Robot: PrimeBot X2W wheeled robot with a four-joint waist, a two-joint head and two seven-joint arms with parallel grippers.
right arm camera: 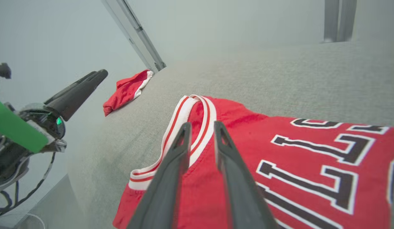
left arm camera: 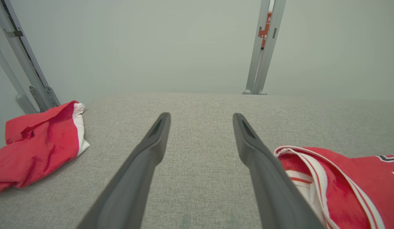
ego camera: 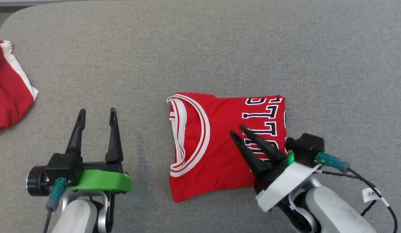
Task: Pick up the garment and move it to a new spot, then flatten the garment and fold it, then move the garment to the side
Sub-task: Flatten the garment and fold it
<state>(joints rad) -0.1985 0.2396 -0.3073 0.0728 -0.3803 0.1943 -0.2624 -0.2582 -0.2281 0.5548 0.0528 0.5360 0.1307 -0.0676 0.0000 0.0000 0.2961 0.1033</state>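
Observation:
The garment point(ego camera: 213, 136) is a red jersey with white trim and black lettering. It lies folded into a rough square on the grey table point(ego camera: 219, 48), near the middle. My right gripper point(ego camera: 237, 130) hovers over its right half, pointing up-left. Its fingers stand a little apart with nothing between them. In the right wrist view that gripper point(right arm camera: 201, 124) is just above the red cloth point(right arm camera: 247, 127), close to the striped neckline. My left gripper point(ego camera: 97, 111) is wide open and empty, left of the jersey over bare table. In the left wrist view, the left gripper point(left arm camera: 201, 116) has the jersey's collar point(left arm camera: 311, 171) beside its right finger.
A second red and white cloth point(ego camera: 9, 94) lies bunched at the table's left edge, also seen as a crumpled heap point(left arm camera: 38, 143) from the left wrist. Grey metal posts point(left arm camera: 263, 47) stand behind the table's far edge.

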